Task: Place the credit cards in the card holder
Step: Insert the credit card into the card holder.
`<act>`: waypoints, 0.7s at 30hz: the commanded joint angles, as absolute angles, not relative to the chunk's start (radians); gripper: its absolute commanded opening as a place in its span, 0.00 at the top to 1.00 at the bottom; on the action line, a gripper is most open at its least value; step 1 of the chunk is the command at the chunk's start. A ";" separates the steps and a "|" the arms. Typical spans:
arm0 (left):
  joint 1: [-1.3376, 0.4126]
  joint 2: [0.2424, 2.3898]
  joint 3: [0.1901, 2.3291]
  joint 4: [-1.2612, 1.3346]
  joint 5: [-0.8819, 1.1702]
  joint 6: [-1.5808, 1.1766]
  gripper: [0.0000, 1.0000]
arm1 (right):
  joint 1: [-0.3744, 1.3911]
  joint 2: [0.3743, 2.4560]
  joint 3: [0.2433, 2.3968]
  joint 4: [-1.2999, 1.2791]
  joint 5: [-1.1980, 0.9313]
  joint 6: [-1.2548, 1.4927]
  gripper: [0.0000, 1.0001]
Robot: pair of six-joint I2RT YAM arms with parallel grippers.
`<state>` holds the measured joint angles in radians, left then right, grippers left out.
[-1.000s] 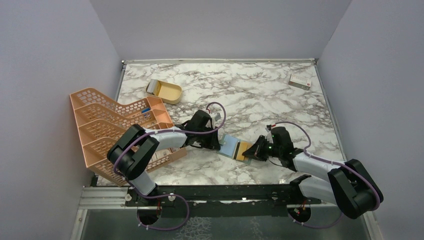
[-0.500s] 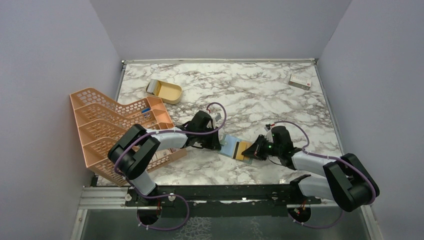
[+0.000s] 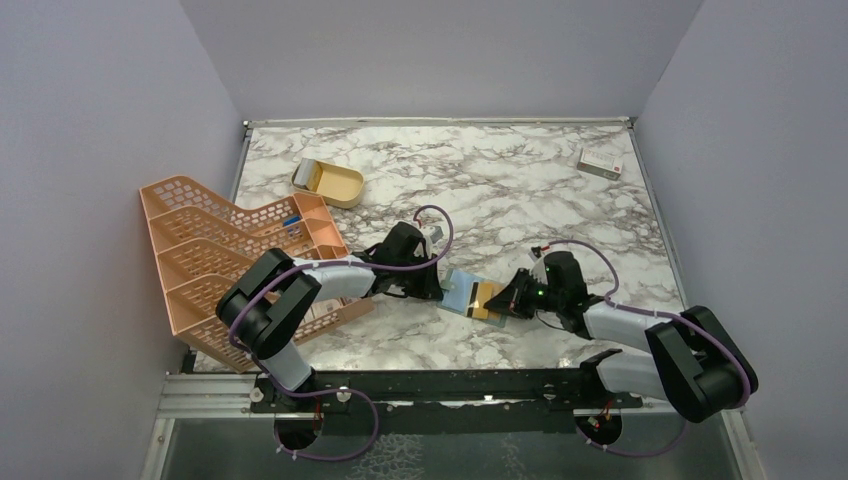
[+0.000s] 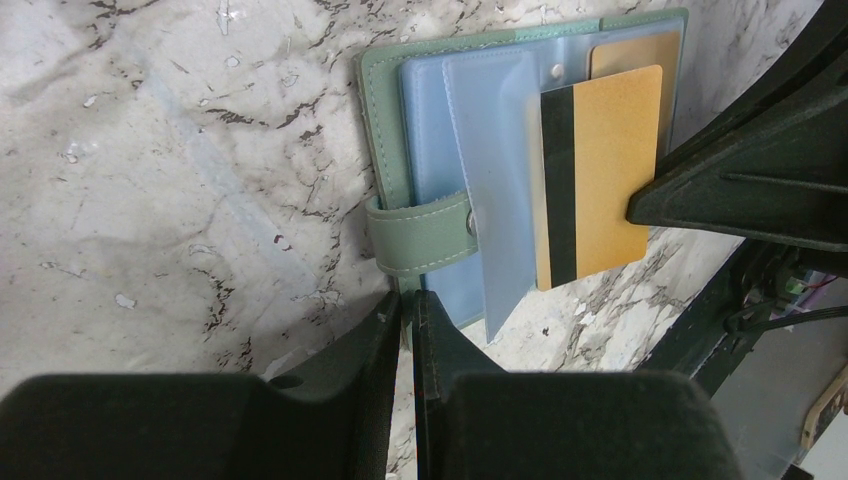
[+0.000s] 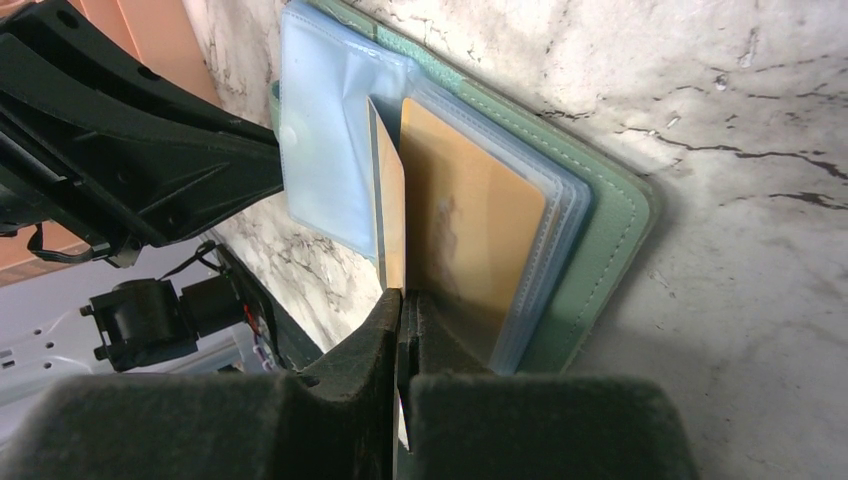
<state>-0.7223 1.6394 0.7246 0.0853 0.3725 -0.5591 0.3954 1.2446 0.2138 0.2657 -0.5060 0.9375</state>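
The card holder (image 3: 462, 294) lies open on the marble, its pale blue sleeves facing up and its green snap tab (image 4: 420, 236) sticking out. My left gripper (image 4: 408, 297) is shut on the holder's green edge just below that tab. One credit card (image 4: 600, 175), tan-orange with a black stripe, stands on edge over the clear sleeves. My right gripper (image 5: 400, 295) is shut on its near end. A second credit card (image 5: 470, 225) lies flat inside a sleeve beside it. In the top view my left gripper (image 3: 437, 287) and right gripper (image 3: 507, 300) face each other across the holder.
A peach plastic rack (image 3: 230, 260) stands just left of my left arm. A gold oval tin (image 3: 328, 182) sits at the back left and a white box (image 3: 600, 162) at the back right. The table's front edge runs close in front of both grippers.
My left gripper has closed further on the holder's edge. My right gripper has edged left with the card, bringing it further over the sleeves.
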 commanded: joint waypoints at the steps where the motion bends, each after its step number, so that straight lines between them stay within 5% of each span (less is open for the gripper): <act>1: -0.742 1.678 0.686 0.043 0.334 -0.556 0.86 | 0.383 1.218 0.190 0.239 -0.432 0.924 0.99; 21: -0.745 1.672 0.693 0.020 0.330 -0.555 0.86 | 0.368 1.193 0.169 0.285 -0.406 0.944 0.99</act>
<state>-0.7280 1.6444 0.7231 0.0967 0.3660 -0.5636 0.3775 1.2156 0.1936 0.2745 -0.4751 0.9401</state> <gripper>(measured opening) 0.141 0.012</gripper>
